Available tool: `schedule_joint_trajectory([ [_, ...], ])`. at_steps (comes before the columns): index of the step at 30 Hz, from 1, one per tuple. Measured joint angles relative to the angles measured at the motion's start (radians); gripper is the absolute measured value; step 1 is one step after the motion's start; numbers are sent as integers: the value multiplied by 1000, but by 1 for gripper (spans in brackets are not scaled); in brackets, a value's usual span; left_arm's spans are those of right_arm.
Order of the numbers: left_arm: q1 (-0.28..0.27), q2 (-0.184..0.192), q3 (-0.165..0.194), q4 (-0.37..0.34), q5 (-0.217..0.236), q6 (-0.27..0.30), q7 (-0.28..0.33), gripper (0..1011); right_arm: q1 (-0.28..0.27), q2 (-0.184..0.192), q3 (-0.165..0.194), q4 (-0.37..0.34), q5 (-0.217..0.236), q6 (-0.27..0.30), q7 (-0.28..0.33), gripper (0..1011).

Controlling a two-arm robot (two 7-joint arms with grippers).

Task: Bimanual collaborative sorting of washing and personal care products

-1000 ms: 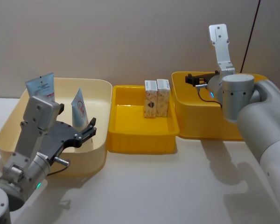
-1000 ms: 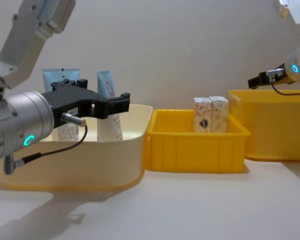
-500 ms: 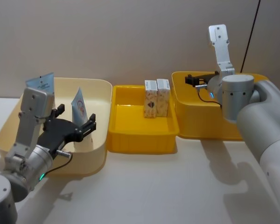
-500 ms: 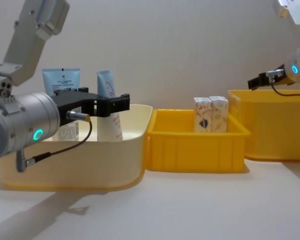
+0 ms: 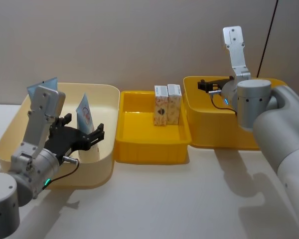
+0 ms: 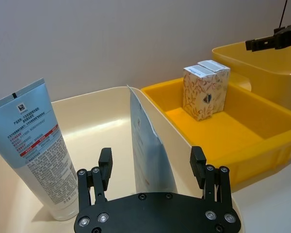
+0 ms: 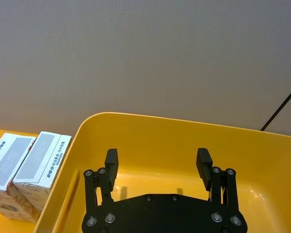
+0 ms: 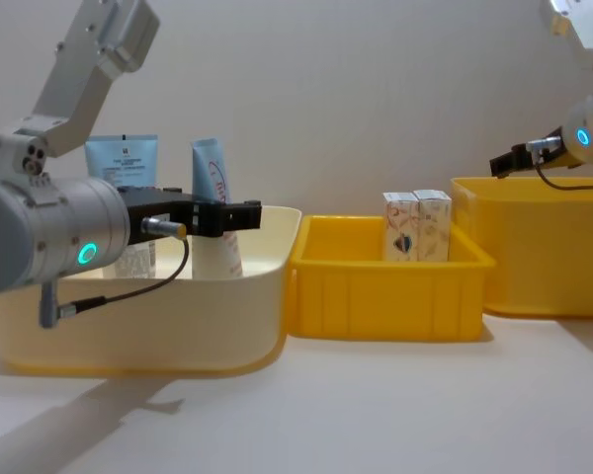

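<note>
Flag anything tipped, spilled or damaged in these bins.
Nothing stands out. Both pale-blue squeeze tubes stand on end in the cream bin; the two white cartons stand upright, side by side, in the middle yellow bin.

Cream bin (image 5: pixel 87 175): moulded plastic, smooth, soft gloss.
Middle yellow bin (image 5: pixel 149 150), right yellow bin (image 5: pixel 214 133): same plastic, glossier; inner walls show reflections.
Tubes (image 6: pixel 34 145): pale-blue flexible plastic, satin sheen, printed.
Cartons (image 6: pixel 199 92): printed card, matt.
Left gripper (image 6: pixel 151 159), right gripper (image 7: pixel 157 158): matt black, bright screw heads.
Left arm housing (image 8: pixel 49 232), right arm housing (image 5: pixel 251 102): silver-grey, metal look, satin.
Table (image 5: pixel 189 199): white, matt, smooth.
Wall (image 5: pixel 139 40): grey, matt, fine grain.
</note>
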Motion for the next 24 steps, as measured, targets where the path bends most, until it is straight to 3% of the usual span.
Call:
schedule_joint_trajectory([
  [10,-19,3,9,0,22,59,7,996,0,0,0,0,0,0,0,1001],
  [17,-25,3,12,0,29,79,10,867,0,0,0,0,0,0,0,1001],
  [24,-29,4,14,0,33,91,11,642,0,0,0,0,0,0,0,1001],
])
